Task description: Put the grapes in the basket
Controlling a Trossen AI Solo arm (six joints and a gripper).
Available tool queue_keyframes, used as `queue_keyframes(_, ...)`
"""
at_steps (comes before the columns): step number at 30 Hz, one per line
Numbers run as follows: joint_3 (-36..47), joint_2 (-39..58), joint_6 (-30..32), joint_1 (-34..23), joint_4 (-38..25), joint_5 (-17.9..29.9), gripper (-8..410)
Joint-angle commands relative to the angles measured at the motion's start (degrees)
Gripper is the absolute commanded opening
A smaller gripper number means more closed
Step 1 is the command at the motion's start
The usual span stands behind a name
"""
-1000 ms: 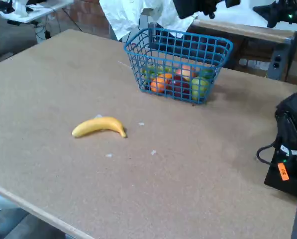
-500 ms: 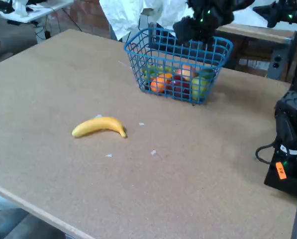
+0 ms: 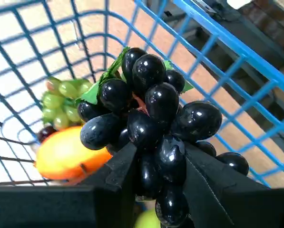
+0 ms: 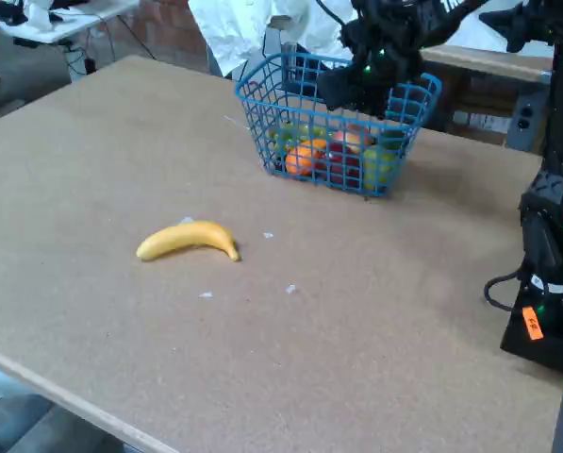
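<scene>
In the wrist view a glossy black-purple bunch of grapes (image 3: 151,123) with green leaves hangs between my gripper's (image 3: 158,166) black fingers (image 3: 120,171), which are shut on its lower part. Blue wires of the basket (image 3: 218,38) surround it, so the bunch is within the basket's opening, above the fruit inside. In the fixed view my gripper (image 4: 342,94) hovers over the right half of the blue wire basket (image 4: 246,83) at the table's far side. The grapes cannot be made out in that view.
The basket holds green grapes (image 3: 61,102), an orange fruit (image 3: 65,154) and other fruit (image 4: 305,156). A yellow banana (image 4: 188,239) lies on the brown table (image 4: 121,142), left of centre. Black equipment with cables (image 4: 550,283) stands at the right edge.
The arm has come down from the top of the fixed view and now hangs low over the basket's right half. Banana and basket have not moved.
</scene>
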Motion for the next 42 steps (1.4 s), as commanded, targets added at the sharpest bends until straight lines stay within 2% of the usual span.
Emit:
queue_keyframes(1,0.0,-0.4,0.6,0.0,2.3,-5.0,22)
queue_keyframes(4,0.0,-0.4,0.6,0.0,2.6,-5.7,61)
queue_keyframes(11,0.0,-0.4,0.7,0.0,3.2,-6.1,187)
queue_keyframes(17,0.0,-0.4,0.9,0.0,4.2,-6.1,254)
queue_keyframes(42,0.0,-0.4,0.6,0.0,4.1,-6.1,260)
